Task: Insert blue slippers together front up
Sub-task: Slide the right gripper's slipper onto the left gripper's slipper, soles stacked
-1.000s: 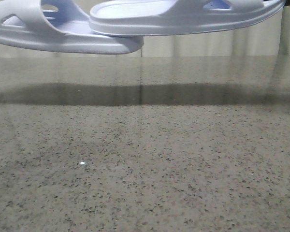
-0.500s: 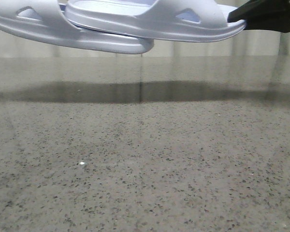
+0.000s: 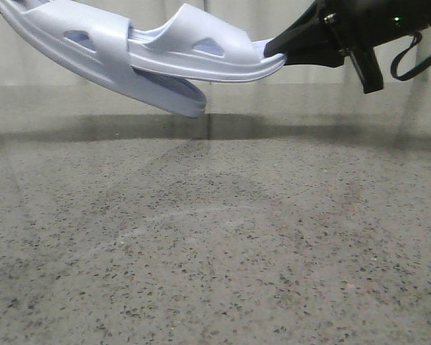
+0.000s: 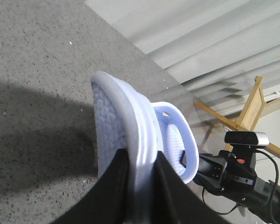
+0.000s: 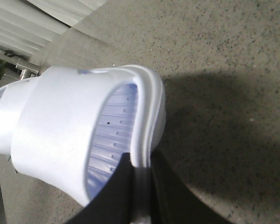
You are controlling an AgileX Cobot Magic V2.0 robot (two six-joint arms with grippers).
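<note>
At the upper right of the front view, the right pincer (image 3: 276, 50) is clamped on the toe rim of the right-hand slipper (image 3: 201, 54); the right wrist view shows its two dark fingers (image 5: 114, 186) pressed on either side of that rim (image 5: 142, 186). Left pincer (image 4: 141, 179): clamped likewise on the sole edge of the left-hand slipper (image 4: 123, 121), one black finger on each face, as the left wrist view shows; the front view shows only a dark trace of it at the top left corner. Both blue slippers are held in the air, well above the table (image 3: 215, 237). Right-hand slipper lies roughly level, its heel end pushed in under the wide strap of the left-hand slipper (image 3: 93, 54), the two touching where they overlap. Left-hand slipper is tilted, its heel (image 3: 190, 108) pointing down toward the table and to the right, passing beneath the other's sole. Triangular cut-outs show on both straps. Speckled grey table carries a dark shadow band below the pair
</note>
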